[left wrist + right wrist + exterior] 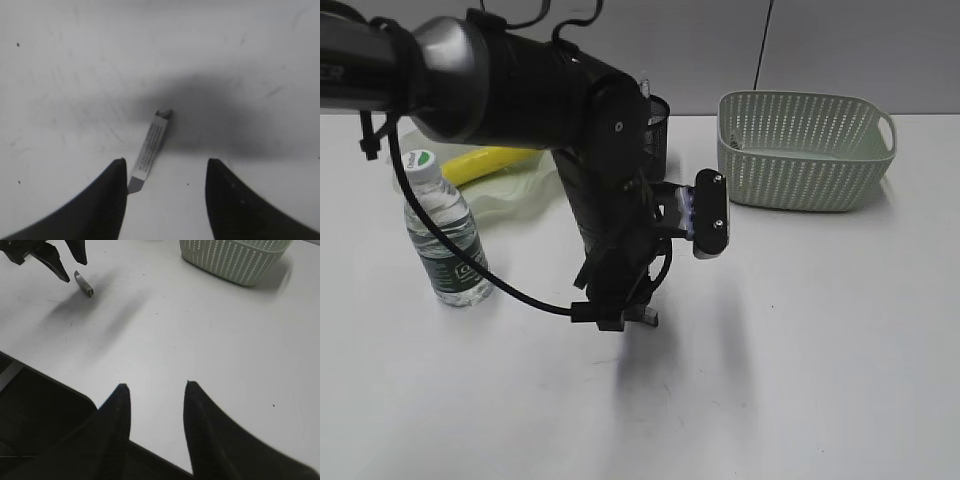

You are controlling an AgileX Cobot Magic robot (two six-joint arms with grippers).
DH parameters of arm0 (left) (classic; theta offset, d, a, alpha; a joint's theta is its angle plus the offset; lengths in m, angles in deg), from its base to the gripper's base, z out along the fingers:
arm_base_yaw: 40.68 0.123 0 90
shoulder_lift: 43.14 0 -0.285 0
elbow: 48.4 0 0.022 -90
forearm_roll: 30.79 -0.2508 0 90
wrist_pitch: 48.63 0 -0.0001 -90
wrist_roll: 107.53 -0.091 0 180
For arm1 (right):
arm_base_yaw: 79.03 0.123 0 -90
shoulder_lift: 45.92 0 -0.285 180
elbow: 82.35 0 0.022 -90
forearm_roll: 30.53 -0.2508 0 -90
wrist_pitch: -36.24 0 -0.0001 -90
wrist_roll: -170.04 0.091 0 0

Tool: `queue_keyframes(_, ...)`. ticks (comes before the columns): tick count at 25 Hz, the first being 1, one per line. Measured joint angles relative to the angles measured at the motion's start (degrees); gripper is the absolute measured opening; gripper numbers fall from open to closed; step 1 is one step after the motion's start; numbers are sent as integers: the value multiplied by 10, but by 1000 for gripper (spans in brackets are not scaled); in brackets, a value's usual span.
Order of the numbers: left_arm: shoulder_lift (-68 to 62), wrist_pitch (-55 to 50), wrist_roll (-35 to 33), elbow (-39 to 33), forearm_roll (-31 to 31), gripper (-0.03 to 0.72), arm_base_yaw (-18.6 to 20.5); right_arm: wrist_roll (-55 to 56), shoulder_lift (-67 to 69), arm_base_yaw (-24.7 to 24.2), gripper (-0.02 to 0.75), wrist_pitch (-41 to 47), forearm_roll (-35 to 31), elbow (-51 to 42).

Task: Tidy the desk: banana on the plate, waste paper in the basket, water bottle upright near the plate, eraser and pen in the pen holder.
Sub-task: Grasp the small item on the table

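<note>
My left gripper [166, 162] hangs open, pointing down just above the white desk [800, 350]. A small flat eraser [151, 148] in a printed grey-white sleeve lies on the desk, its near end right beside the left fingertip and not held. The right wrist view shows the same eraser [84, 284] under the left gripper [61, 261]. My right gripper [155, 386] is open and empty over bare desk. The banana [495, 162] lies on the plate [525, 195]. The water bottle [445, 240] stands upright beside it. The pen holder [658, 122] is half hidden behind the arm. The pen's top sticks out of the pen holder, and the waste paper is not clearly in view.
The sage-green basket [805, 150] stands at the back right and also shows as the basket [235, 255] at the top of the right wrist view. The left arm's bulk [570, 110] covers the desk's middle. A dark desk edge [45, 405] lies below the right gripper.
</note>
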Motion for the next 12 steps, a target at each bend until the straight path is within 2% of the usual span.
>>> queue_keyframes(7,-34,7,-2,0,-17,381,0,0,0,0,298,0,0,0)
queue_keyframes(12,-57,36,-2,1,-18,333,0,0,0,0,298,0,0,0)
